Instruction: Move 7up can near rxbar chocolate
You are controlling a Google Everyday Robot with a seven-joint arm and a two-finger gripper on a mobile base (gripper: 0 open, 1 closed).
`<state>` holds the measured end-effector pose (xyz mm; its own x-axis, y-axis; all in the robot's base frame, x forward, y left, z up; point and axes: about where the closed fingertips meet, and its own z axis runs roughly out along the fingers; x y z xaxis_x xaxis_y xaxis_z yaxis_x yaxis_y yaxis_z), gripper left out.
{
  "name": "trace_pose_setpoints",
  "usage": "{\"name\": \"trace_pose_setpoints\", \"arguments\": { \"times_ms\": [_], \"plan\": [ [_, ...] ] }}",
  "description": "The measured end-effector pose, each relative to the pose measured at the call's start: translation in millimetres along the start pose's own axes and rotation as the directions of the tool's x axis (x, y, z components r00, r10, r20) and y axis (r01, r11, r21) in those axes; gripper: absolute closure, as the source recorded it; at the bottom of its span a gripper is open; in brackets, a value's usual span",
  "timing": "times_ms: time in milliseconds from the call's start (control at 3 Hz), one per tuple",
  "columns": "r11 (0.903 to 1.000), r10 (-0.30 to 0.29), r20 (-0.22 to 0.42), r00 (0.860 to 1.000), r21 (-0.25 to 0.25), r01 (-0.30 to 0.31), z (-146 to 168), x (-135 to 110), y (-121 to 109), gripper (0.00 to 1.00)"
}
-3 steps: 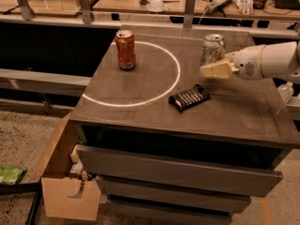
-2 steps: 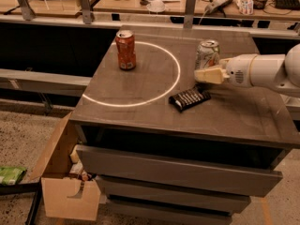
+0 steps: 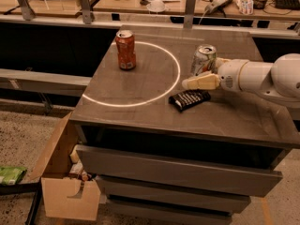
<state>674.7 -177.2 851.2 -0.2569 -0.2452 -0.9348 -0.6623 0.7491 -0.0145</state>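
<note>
The 7up can (image 3: 204, 59), pale silver with green markings, stands slightly tilted on the grey table top, right of the white circle. My gripper (image 3: 198, 75) reaches in from the right on a white arm and is wide open at the can. One cream finger (image 3: 201, 82) shows in front of the can; the other is hidden behind it. The rxbar chocolate (image 3: 189, 99), a flat black bar, lies on the table just in front of and below the gripper, a short gap from the can.
An orange-red can (image 3: 125, 49) stands at the back left inside the white circle line (image 3: 140, 100). The table (image 3: 140, 121) has drawers below. A cardboard box (image 3: 65, 191) sits on the floor at the left. Desks with clutter stand behind.
My gripper and the 7up can have moved together to the left, toward the circle and closer above the rxbar. The orange-red can and the bar have not moved.
</note>
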Motion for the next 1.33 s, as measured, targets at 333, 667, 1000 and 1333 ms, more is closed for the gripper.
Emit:
{"name": "trace_pose_setpoints", "arguments": {
  "times_ms": [333,667,1000,1333],
  "plan": [
    [0.9958,-0.086,-0.025,0.996,0.029,0.087,-19,-21,-27,0.0],
    [0.9841,-0.139,-0.065,0.988,0.103,0.145,-52,-29,-65,0.0],
    [0.9593,-0.176,-0.135,0.975,0.199,0.2,-98,-29,-109,0.0],
    [0.9541,-0.178,-0.148,0.973,0.216,0.207,-105,-27,-117,0.0]
  ]
}}
